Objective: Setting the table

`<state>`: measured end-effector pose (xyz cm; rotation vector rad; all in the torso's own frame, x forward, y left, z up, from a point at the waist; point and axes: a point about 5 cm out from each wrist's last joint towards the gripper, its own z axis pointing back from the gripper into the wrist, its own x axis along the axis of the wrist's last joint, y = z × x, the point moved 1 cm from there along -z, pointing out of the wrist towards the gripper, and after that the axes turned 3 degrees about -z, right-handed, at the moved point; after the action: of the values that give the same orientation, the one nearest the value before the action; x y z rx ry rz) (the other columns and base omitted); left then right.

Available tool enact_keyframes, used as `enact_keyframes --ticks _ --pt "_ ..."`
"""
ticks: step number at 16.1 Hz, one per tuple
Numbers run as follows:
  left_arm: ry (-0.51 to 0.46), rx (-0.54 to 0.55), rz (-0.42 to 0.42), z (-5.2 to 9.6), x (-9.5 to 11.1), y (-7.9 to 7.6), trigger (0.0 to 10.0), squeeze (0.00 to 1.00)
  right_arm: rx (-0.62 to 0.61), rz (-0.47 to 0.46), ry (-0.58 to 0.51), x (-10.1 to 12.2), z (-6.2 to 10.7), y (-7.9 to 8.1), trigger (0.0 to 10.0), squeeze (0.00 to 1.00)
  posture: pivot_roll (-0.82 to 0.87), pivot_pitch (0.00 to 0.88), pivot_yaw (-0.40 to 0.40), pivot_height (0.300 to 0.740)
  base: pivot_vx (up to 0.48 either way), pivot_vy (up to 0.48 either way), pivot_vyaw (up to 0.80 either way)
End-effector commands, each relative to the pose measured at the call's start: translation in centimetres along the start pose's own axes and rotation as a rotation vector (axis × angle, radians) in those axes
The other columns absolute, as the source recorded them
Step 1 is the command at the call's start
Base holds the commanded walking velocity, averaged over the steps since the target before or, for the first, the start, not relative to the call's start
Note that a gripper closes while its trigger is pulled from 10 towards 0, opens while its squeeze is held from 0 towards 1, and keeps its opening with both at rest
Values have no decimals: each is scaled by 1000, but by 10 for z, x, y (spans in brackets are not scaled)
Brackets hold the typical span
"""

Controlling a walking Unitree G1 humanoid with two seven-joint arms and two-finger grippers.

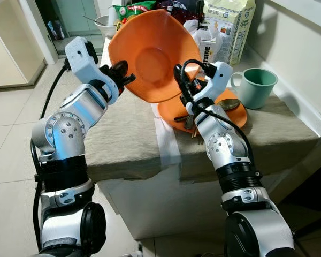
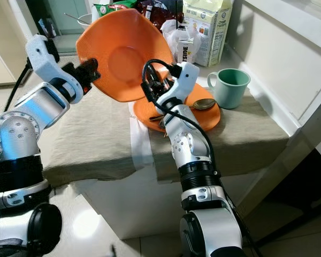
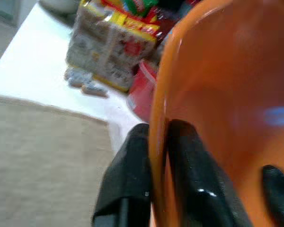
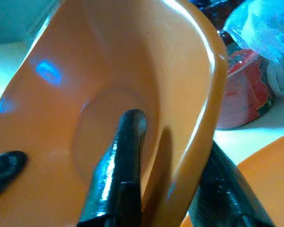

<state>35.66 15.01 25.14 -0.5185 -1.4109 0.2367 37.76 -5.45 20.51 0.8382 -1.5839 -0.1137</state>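
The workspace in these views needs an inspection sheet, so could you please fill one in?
Surface: table under a beige cloth.
Job's things: orange bowl held tilted in the air; orange plate with a spoon; green mug beside the plate.
Clutter: carton and snack packets at the far end.
Grippers: left gripper and right gripper, jaws each straddling the bowl's rim.
Cables: black cable looping at the right wrist.
Surroundings: tiled floor.

Small white carton (image 2: 186, 51) behind the orange bowl: dark vertical lettering, partly readable as "SIDE"; tall cream carton (image 2: 209, 27): printed panels too small to read; snack packets (image 3: 111, 52): print blurred, illegible.
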Motion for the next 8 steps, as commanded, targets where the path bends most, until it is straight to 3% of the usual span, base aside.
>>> enact_keyframes --ticks 1,7,8 --pt "-67 20 -33 4 15 1 10000 1000 16 39 40 -9 0 6 0 0 -105 0 58 740 0 0 0" --pt "-76 20 -40 3 16 0 10000 1000 22 48 37 -8 -1 8 0 0 -105 0 55 740 0 0 0" --pt "-80 21 -45 3 16 0 10000 63 22 49 38 -8 -1 8 0 0 -105 0 55 740 0 0 0"
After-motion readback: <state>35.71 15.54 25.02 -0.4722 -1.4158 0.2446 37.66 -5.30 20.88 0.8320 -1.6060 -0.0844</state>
